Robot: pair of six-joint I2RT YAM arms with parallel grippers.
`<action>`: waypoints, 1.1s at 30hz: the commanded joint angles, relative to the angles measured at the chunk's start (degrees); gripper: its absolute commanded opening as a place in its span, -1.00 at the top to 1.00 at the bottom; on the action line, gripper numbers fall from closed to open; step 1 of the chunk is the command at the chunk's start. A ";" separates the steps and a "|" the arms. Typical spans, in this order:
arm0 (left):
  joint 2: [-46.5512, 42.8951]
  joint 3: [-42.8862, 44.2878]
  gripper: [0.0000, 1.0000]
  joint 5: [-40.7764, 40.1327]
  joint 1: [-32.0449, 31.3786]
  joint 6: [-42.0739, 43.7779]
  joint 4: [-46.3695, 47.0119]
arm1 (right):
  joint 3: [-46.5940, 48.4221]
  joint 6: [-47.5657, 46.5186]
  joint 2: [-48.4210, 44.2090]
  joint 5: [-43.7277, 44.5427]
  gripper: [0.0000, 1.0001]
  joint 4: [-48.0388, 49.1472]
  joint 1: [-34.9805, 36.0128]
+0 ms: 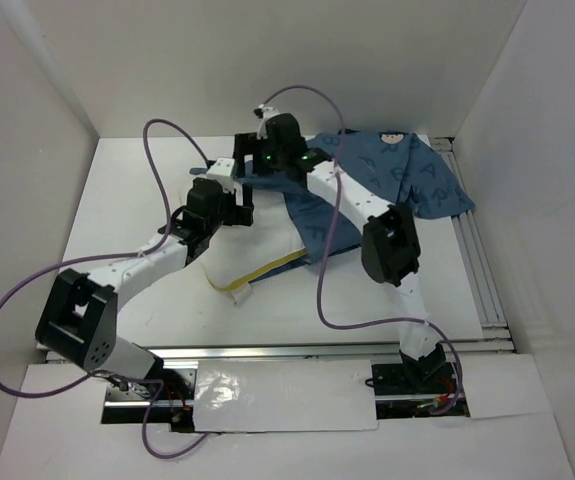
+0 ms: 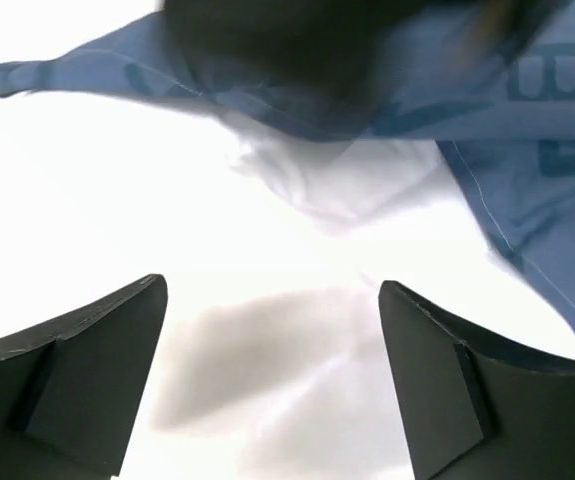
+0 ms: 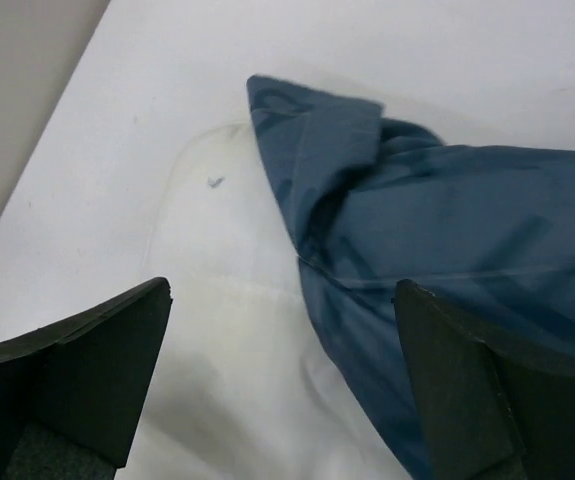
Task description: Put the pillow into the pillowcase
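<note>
White walls (image 1: 27, 150) box in the worktop (image 1: 117, 195) on the left, back and right. Its left side and the near strip in front of the pillow (image 1: 267, 252) lie bare — open room for an end effector. The middle is crowded: the left arm (image 1: 137, 265) and right arm (image 1: 392, 245) reach in over the pillow and the pillowcase (image 1: 417, 180), with purple cables (image 1: 148, 150) looping above — the far-right corner is cloth-covered.

White table (image 1: 117, 190), plain white walls (image 1: 267, 50)
</note>
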 commanded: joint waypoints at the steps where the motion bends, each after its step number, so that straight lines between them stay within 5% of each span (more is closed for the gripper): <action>1: -5.94 -0.63 -1.00 -7.89 -2.94 0.96 -6.12 | -2.70 0.92 -12.08 0.89 -1.00 -1.85 -4.32; 6: -9.91 -2.38 -1.00 -12.56 -12.77 3.34 -19.38 | -9.82 0.40 -23.41 6.41 -1.00 -5.26 -7.84; 12: -12.02 -12.48 -1.00 -15.27 -22.45 7.11 -13.26 | -34.13 0.48 -40.88 8.19 -1.00 -6.08 -10.57; 17: -8.77 -10.75 -1.00 -24.51 -23.87 5.63 -16.67 | -55.75 1.62 -53.48 2.47 -1.00 -2.54 -10.40; 21: -3.07 -10.21 -1.00 -27.50 -23.26 2.55 -17.75 | -61.24 3.47 -59.46 3.26 -1.00 -6.49 -8.72; 22: -1.57 -8.99 -0.93 -28.55 -23.26 1.06 -18.87 | -61.77 3.47 -61.13 3.26 -1.00 -7.55 -7.94; 24: 3.43 -6.62 -0.28 -29.96 -23.26 -0.78 -21.59 | -62.99 3.47 -62.46 3.78 -1.00 -10.63 -6.01; 26: 6.69 1.17 0.99 -37.48 -24.39 -10.95 -35.89 | -64.74 2.07 -63.60 6.58 -0.87 -11.95 -2.86; 28: 8.55 4.37 1.00 -45.13 -25.89 -16.95 -41.10 | -65.55 1.54 -63.60 10.01 -0.79 -11.95 -0.39; 33: 7.77 11.14 1.00 -39.65 -25.89 -19.25 -42.89 | -64.50 3.99 -56.32 25.21 -0.71 -15.90 8.13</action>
